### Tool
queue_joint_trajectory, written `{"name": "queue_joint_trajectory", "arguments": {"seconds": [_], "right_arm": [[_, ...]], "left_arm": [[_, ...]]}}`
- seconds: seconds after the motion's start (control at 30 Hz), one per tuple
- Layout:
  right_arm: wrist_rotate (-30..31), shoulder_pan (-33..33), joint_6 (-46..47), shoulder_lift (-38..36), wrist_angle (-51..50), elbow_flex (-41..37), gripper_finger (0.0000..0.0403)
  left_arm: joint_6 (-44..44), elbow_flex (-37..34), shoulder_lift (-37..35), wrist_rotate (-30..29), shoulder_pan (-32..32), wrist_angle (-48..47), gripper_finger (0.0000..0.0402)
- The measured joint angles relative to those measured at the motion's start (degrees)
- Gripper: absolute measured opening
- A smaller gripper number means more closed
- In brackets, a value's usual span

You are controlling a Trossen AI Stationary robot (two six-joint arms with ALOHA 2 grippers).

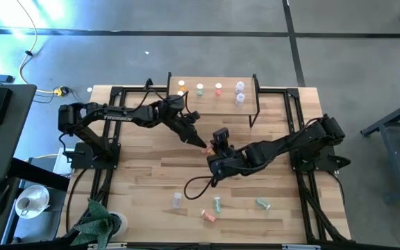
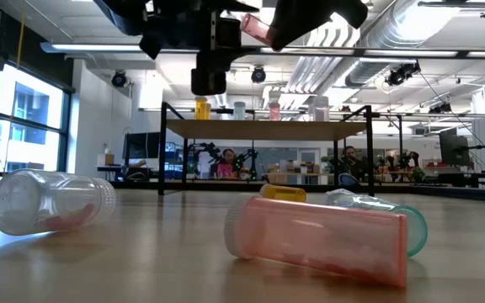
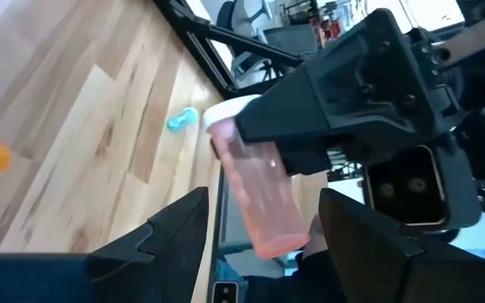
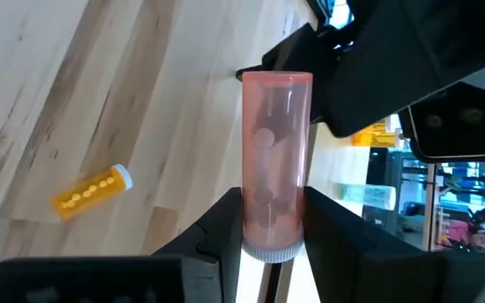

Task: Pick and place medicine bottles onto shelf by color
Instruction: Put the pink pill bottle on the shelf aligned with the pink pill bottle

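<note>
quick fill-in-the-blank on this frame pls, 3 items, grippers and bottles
1. The right gripper is shut on a ___ bottle.
2. The left gripper has its jaws ___ on either side of that bottle.
3. The loose bottle lying on the table under both grippers is ___.
Missing: pink; open; orange.

Both arms reach inward and meet above the table's middle, the right gripper (image 4: 269, 220) clamped on a pink bottle (image 4: 274, 151) at its capped end while the left gripper (image 3: 263, 225) stands open around the other end.
</note>
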Motion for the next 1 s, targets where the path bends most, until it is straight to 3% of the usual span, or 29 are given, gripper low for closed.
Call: {"name": "queue_joint_trajectory", "arguments": {"seconds": [0.4, 1.0], "right_arm": [[1.09, -0.04, -5.14, -0.02, 4.11, 0.0, 0.0097], [0.98, -1.42, -7.33, -0.02, 4.53, 0.0, 0.0097]], "left_arm": [[-0.35, 0.03, 0.61, 0.56, 0.02, 0.29, 0.0208], [0.38, 0.04, 1.27, 2.55, 0.13, 1.71, 0.0105]]}}
